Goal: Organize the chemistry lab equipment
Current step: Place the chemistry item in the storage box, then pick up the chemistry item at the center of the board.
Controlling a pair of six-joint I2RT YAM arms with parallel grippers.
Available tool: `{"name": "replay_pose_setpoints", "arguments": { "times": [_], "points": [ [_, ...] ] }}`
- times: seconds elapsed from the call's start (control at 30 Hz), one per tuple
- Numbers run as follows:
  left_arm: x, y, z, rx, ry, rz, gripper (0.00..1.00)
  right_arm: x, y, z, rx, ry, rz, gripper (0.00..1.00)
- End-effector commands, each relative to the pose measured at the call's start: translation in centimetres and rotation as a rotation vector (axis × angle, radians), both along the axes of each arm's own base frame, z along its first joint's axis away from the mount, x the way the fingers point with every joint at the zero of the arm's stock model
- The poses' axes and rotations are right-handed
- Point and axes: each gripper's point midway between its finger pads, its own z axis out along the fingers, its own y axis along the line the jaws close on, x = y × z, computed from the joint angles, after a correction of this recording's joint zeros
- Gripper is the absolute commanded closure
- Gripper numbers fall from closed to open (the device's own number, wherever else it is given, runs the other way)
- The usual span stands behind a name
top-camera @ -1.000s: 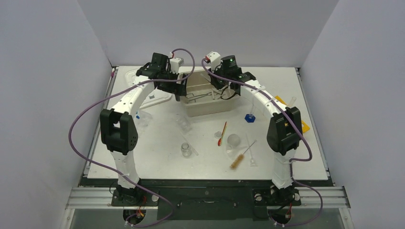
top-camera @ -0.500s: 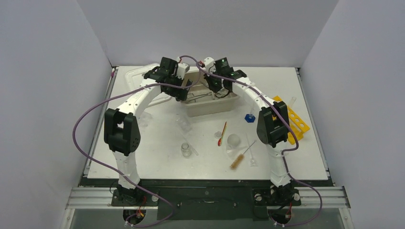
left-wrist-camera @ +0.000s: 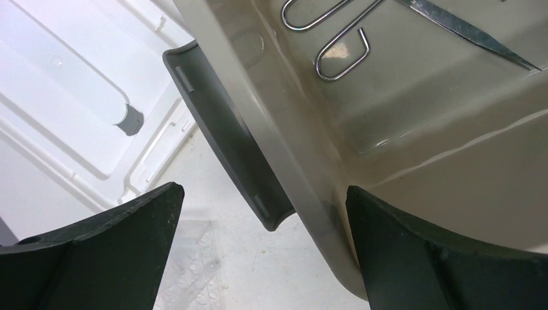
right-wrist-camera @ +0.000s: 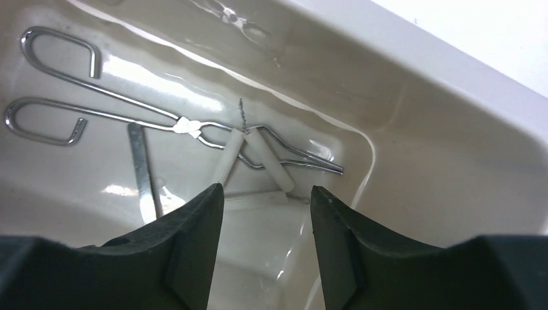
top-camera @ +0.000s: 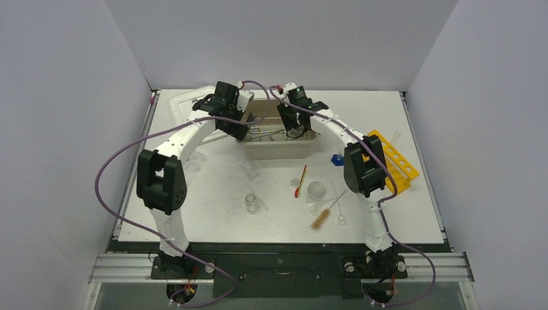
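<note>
Both grippers are at the beige tub [top-camera: 274, 150]. My left gripper [left-wrist-camera: 262, 190] is open and straddles the tub's left wall [left-wrist-camera: 284, 148], one finger outside by the dark handle [left-wrist-camera: 226, 135], the other inside. My right gripper [right-wrist-camera: 266, 190] hangs open inside the tub with nothing between its fingers. On the tub floor below it lie metal forceps [right-wrist-camera: 129, 113] with wire loop handles and metal tips, plus a flat metal strip [right-wrist-camera: 141, 174]. Loose on the table are a green-and-red spatula [top-camera: 300, 181], a brown-bristled brush [top-camera: 325, 214], a beaker [top-camera: 252, 203] and a clear glass piece [top-camera: 316, 190].
The white lid [top-camera: 194, 113] lies left of the tub. A yellow rack [top-camera: 395, 161] stands at the right, with a blue-capped piece [top-camera: 337, 159] beside it. Clear vials [top-camera: 249, 168] sit in front of the tub. A clear bumpy plastic piece [left-wrist-camera: 171, 271] lies under the left gripper.
The right arm swung left and lowered into the tub, uncovering the yellow rack, and its jaws opened. The left gripper shifted slightly, and the tub turned and slid a little left.
</note>
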Motion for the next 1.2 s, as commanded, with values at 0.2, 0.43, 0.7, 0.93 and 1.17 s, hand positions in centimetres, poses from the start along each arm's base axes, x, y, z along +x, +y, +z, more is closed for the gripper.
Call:
{"name": "replay_pose_setpoints", "arguments": {
  "times": [0.2, 0.43, 0.7, 0.93, 1.17],
  "points": [
    [0.5, 1.3, 4.4, -0.017, -0.117, 0.018, 0.03, -2.7, 0.1, 7.5, 0.213, -0.165, -0.111, 0.51],
    [-1.6, 0.6, 4.0, -0.078, -0.069, -0.014, 0.03, -5.3, -0.7, 8.3, 0.239, -0.133, -0.111, 0.51],
    [-3.5, 0.0, 3.4, -0.126, -0.043, -0.035, 0.03, -5.5, -1.0, 11.2, 0.254, -0.176, -0.113, 0.45],
    [-2.0, 0.0, 7.8, -0.153, -0.129, 0.001, 0.03, -6.2, -3.9, 19.7, 0.267, -0.353, -0.275, 0.37],
    [0.0, 1.7, 15.8, -0.246, -0.296, 0.140, 0.04, -7.2, -7.5, 23.3, 0.642, -0.341, -0.351, 0.17]
  ]
}}
